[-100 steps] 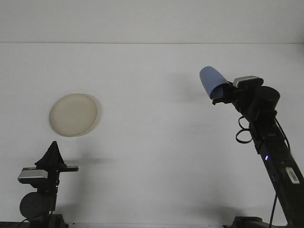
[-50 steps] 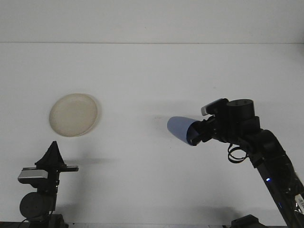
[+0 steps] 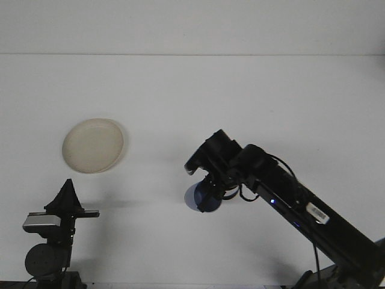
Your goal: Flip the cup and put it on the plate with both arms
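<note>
The white worktop [image 3: 252, 96] runs wide and bare from its far edge down to the near one, with open room on all sides of the 2 arms. The right arm reaches diagonally from the lower right toward the centre, its right hand [image 3: 207, 191] turned downward and gripping the blue cup [image 3: 194, 197] low over the worktop. The cream plate [image 3: 93, 145] lies well apart at left. The left hand [image 3: 67, 191] points upward, fingers closed, near the front edge.
</note>
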Robot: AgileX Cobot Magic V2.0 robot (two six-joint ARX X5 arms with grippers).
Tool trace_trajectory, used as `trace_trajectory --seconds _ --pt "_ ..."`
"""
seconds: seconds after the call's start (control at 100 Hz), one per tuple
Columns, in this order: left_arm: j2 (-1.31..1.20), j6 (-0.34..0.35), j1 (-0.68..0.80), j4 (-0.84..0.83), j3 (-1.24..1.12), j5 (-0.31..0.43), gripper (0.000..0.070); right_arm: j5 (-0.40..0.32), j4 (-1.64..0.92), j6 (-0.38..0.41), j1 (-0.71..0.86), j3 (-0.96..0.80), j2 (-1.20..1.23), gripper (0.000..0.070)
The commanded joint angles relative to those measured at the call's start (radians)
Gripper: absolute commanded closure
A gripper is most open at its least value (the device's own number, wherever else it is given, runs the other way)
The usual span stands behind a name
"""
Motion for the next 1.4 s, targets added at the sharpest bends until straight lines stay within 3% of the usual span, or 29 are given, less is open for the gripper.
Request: trace_trajectory --seconds 0.0,0.14,0.49,0.53,0.64,0.76,0.88,1.0,1.11,1.21,1.39 --pt "-0.001 -0.003 0.000 0.011 -0.020 -0.004 0.0687 0.027 -0.026 -0.018 0.034 0.050 0.063 0.0700" --pt "-0.001 -0.004 0.000 0.011 -0.020 -0.004 0.0687 0.086 -0.061 -0.019 0.082 0.088 0.157 0.0700" --pt "-0.001 -0.077 0.000 0.011 -0.020 -0.004 0.0687 0.085 -0.060 -0.027 0.115 0.087 0.249 0.0696" --pt "-0.001 -0.082 0.000 0.011 -0.020 -0.004 0.0687 0.085 -0.061 -0.027 0.117 0.087 0.251 0.0659" --pt "-0.001 -0.082 0.000 0.013 -0.020 -0.004 0.0687 0.084 -0.056 -0.027 0.121 0.087 0.251 0.0461" --pt "-0.001 -0.089 0.000 0.019 -0.020 -0.004 0.0687 0.072 -0.054 -0.028 0.125 0.092 0.247 0.0450" --pt "-0.001 -0.216 0.000 0.024 -0.016 -0.004 0.0688 0.030 -0.069 -0.033 0.117 0.126 0.207 0.0450" --pt "-0.001 -0.354 0.000 0.024 -0.009 -0.004 0.0688 0.031 -0.068 -0.035 0.114 0.171 0.134 0.0450" --pt "-0.001 -0.441 0.000 0.014 -0.001 -0.001 0.0688 0.031 -0.034 -0.035 0.094 0.200 0.040 0.0450" --pt "-0.001 -0.485 0.000 -0.032 0.022 0.053 0.0688 0.029 0.030 -0.029 0.059 0.200 -0.053 0.0450" --pt "0.014 -0.493 0.000 -0.238 0.142 0.176 0.0687 0.025 0.126 -0.028 -0.048 0.174 -0.224 0.0452"
